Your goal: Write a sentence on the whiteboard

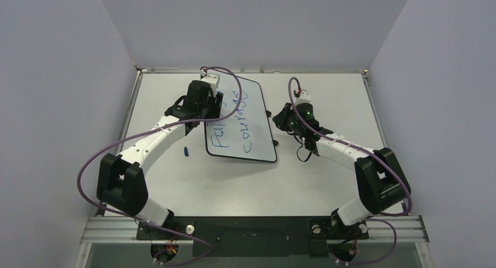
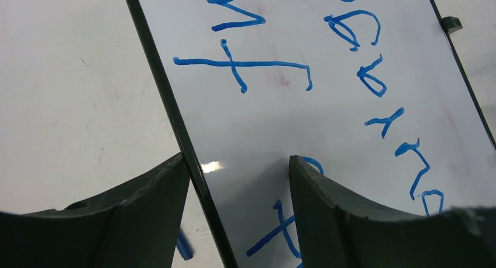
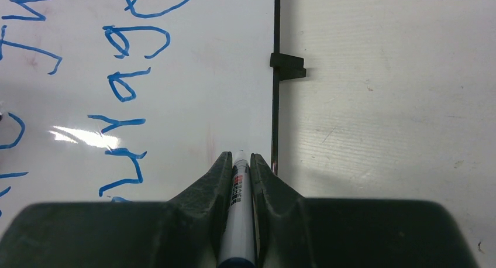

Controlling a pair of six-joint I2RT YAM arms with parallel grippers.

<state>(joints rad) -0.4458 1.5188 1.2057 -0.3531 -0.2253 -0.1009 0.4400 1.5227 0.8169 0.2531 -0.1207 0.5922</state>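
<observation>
At the board (image 3: 199, 75) edge, right hand (image 3: 240, 161) pinches the marker (image 3: 238, 215), left hand (image 2: 237, 162) spread astride the frame (image 2: 169, 104): let go of it.

I am seeing the blue sentence (image 1: 243, 124) on the white, black-framed whiteboard (image 1: 261, 140), a white marker (image 3: 238, 221) and an off-white tabletop (image 1: 234, 186).
</observation>
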